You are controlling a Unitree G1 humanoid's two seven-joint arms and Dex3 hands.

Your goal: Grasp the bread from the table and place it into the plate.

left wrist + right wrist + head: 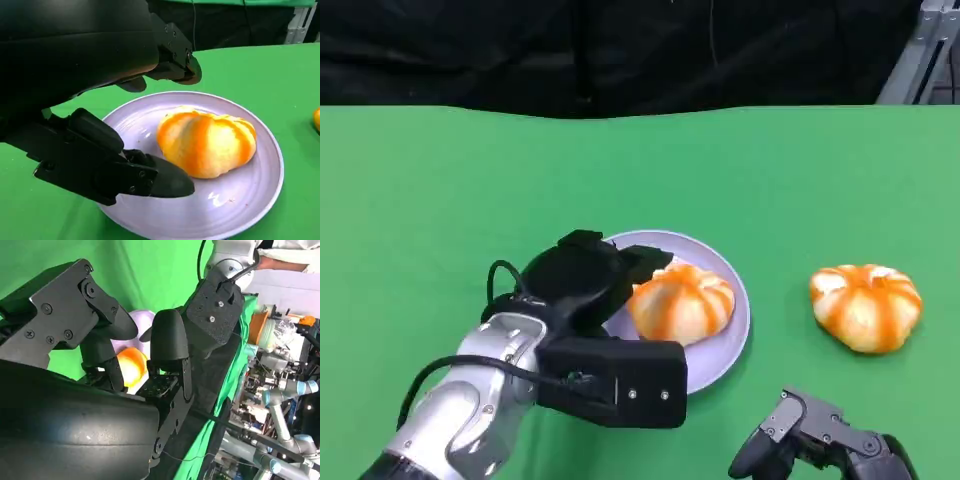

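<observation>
left hand [125, 115] — fingers spread, empty | bread [206, 141] — on plate [260, 200]

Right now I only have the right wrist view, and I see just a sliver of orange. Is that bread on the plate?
Observer: Yes. In the head view the bread lies on the plate.
Operator: Is the left hand holding it?
Observer: No. The left hand is beside it with fingers spread, gripping nothing.
Operator: Any bread off the plate?
Observer: A second bread lies on the green table, right of the plate, ahead of the right hand.
</observation>
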